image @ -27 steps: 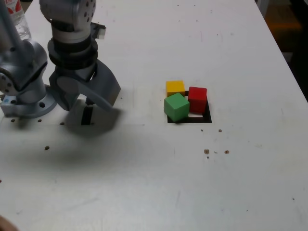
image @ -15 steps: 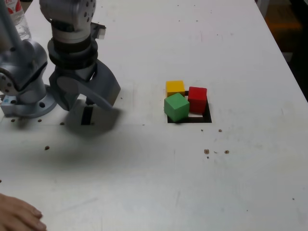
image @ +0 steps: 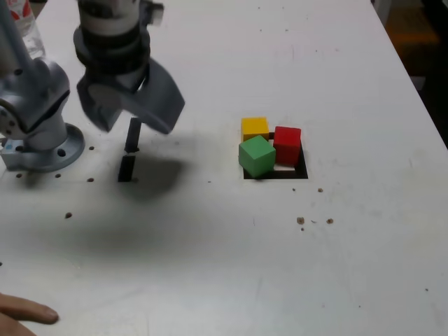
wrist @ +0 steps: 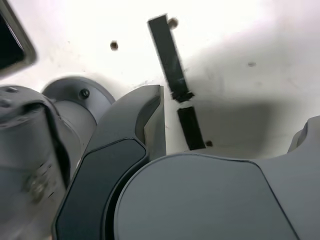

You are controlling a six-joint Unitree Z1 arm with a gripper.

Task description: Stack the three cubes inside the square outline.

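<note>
My gripper (image: 136,128) stands wide open with nothing in its grasp; the wrist view shows bare bench (wrist: 235,55) and black strips (wrist: 172,65) past its spread fingers. The stack is still to be made, as far as I can judge. The cubes sit bunched at the outline (image: 292,174), side by side rather than in a tower: yellow (image: 255,127) at the far corner on the exterior view's left, red (image: 287,145) at the exterior view's right, and green (image: 257,156) nearest the camera, turned cornerwise and hiding part of yellow. Green covers part of the outline's near-left side; whether it touches the others, I cannot tell. So gathering looks largely done, while lifting one cube onto another, then the third on top, remains. All three lie well apart from my gripper, off towards the exterior view's right, and none shows in the wrist view. I hang above the bench near my base (image: 49,150), over the strips' side. Reaching them calls for a swing across, then lowering around one cube without nudging its neighbours. A person's hand (image: 24,313) is at the exterior view's near-left corner, clear of the cubes.
</note>
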